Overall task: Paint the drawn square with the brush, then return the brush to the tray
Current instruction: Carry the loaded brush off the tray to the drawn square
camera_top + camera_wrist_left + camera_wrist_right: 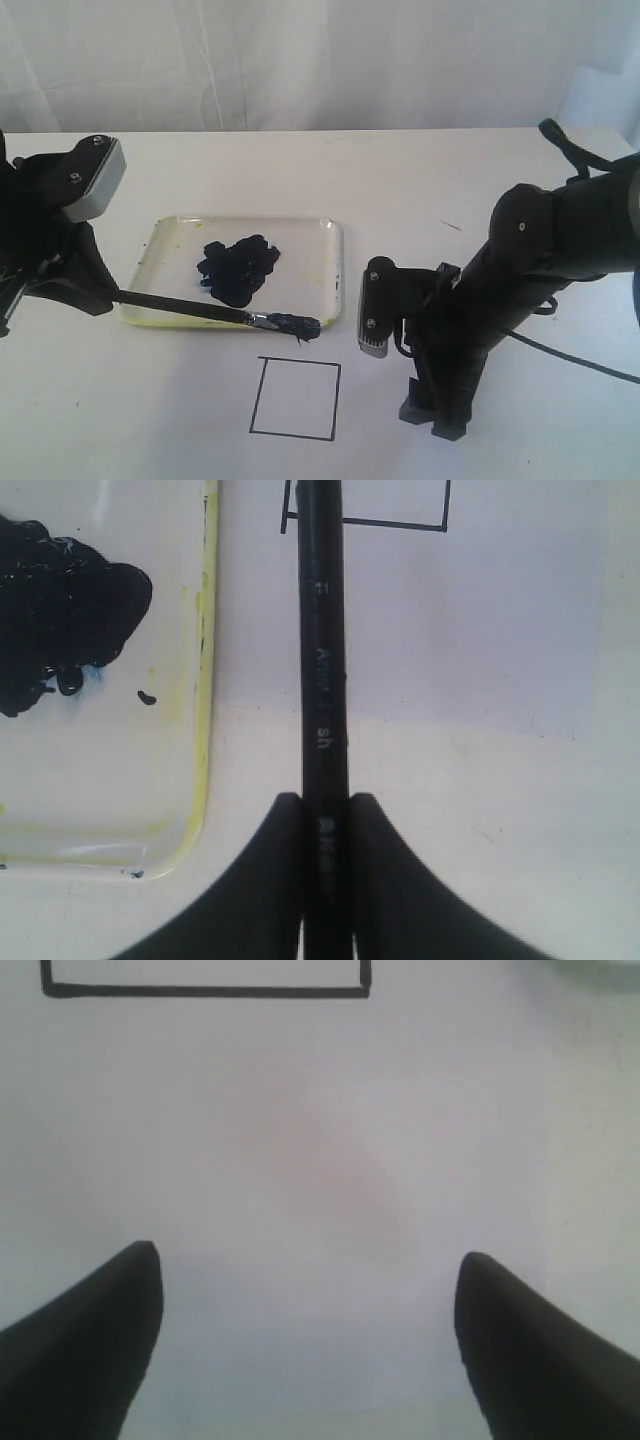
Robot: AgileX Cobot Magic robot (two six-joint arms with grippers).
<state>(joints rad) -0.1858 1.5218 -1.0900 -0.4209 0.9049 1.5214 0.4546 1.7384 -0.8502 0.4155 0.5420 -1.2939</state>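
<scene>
My left gripper (pixel 108 296) is shut on the brush (pixel 190 308) near its handle end. The black handle slants right along the front rim of the tray (pixel 332 262), and its paint-loaded tip hangs off the tray's front right corner, above the far edge of the drawn square (pixel 295 399). The square's inside is white. In the left wrist view the brush (pixel 323 660) runs out from between the fingers of the left gripper (pixel 325 810) toward the square (pixel 400 524), beside the tray (pixel 205 680). My right gripper (pixel 308 1265) is open over bare table near the square (pixel 205 991).
An irregular black paint blot (pixel 238 268) lies in the middle of the tray. My right arm (pixel 470 320) hangs over the table just right of the square. A white curtain hangs behind the far table edge.
</scene>
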